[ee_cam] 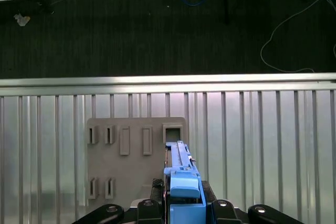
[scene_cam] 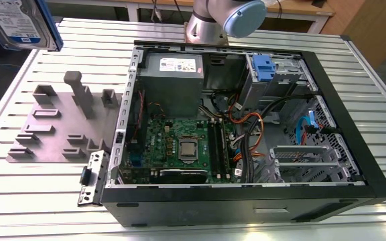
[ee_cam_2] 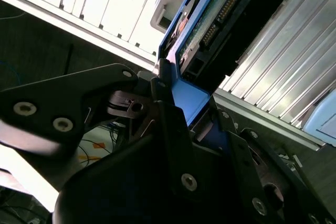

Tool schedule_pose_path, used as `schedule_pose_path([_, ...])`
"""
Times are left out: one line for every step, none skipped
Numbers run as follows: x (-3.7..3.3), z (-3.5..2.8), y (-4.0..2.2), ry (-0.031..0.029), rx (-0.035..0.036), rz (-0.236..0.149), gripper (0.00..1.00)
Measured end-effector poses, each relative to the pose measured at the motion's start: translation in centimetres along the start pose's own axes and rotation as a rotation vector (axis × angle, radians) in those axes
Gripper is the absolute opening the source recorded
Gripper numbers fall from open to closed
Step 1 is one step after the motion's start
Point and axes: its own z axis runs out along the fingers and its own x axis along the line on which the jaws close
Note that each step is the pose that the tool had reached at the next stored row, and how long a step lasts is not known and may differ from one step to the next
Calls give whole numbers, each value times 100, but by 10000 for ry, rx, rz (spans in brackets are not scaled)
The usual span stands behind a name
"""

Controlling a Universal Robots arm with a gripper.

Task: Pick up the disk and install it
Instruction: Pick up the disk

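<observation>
Fingers (ee_cam_2: 170, 124) are gripping the flat silver blue-framed disk (scene_cam: 17, 21), so you are holding it up, needing careful aim at the black metal case (scene_cam: 247, 207).

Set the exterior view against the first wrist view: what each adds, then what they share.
Exterior view adds the open computer case with its motherboard and the arm's base. First wrist view adds the dark floor and the gripper shut on the disk. Both show the disk, the grey fixture plate and the slatted table.
</observation>
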Motion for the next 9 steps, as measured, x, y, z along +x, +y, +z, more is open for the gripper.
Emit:
schedule_pose_path([0, -13, 0, 0, 0, 0, 37])
schedule_pose_path([0, -25, 0, 0, 0, 0, 37])
schedule_pose_path([0, -37, 0, -1, -1, 0, 37])
schedule_pose_path([0, -48, 0, -1, 0, -1, 37])
schedule_pose_path([-1, -57, 0, -1, 1, 0, 37])
schedule_pose_path([-1, -68, 1, -1, 1, 0, 37])
schedule_pose_path([-1, -79, 1, -1, 1, -1, 37])
schedule_pose_path([-1, -90, 1, 0, 0, 0, 37])
schedule_pose_path([-1, -100, 1, -1, 1, 0, 37])
